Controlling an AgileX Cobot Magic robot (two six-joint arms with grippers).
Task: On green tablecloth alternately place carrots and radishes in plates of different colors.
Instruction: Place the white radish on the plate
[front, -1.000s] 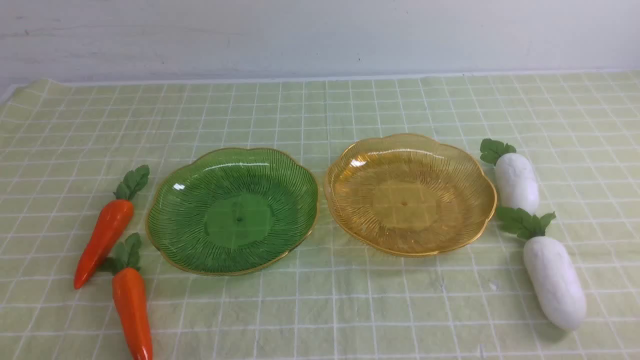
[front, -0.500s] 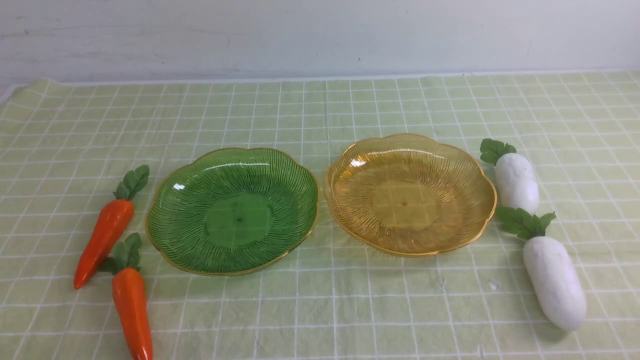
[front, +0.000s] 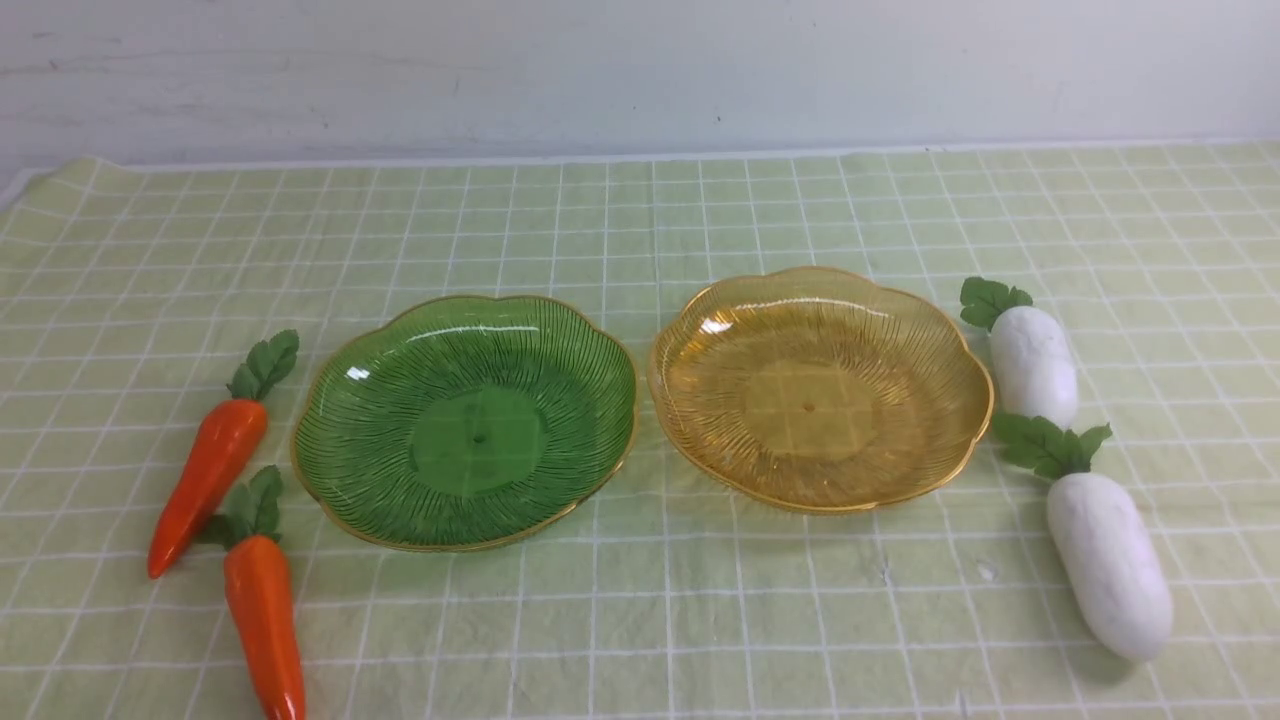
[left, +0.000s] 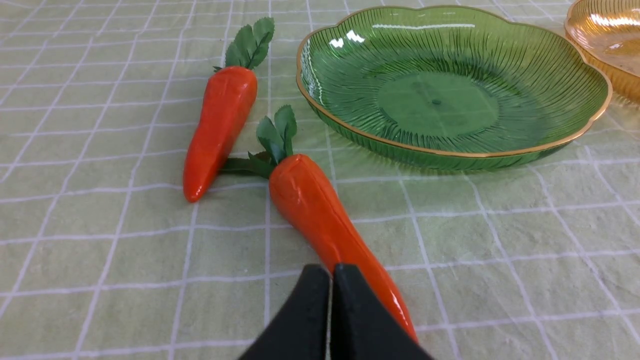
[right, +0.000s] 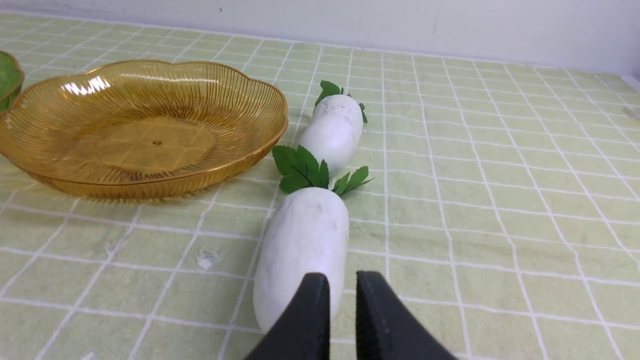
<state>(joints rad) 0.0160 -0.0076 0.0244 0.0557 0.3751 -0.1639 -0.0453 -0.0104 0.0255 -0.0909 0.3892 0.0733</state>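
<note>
Just ahead of my left jaws, pressed together: near glossy orange tapered toy carrot (left: 320, 215). Ahead of right jaws, a slit apart: near plump white toy radish (right: 305, 245). Risk: these seem in contact with far carrot (left: 220, 125), far radish (right: 332, 130); lifting may drag those.

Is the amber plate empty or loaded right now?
Empty. The amber plate shows only its bare ribbed bottom; the far radish and near radish lie on the green tablecloth beside it.

Carrots (front: 208, 470) lie left of the plates (front: 470, 440), radishes (front: 1108, 565) right.
</note>
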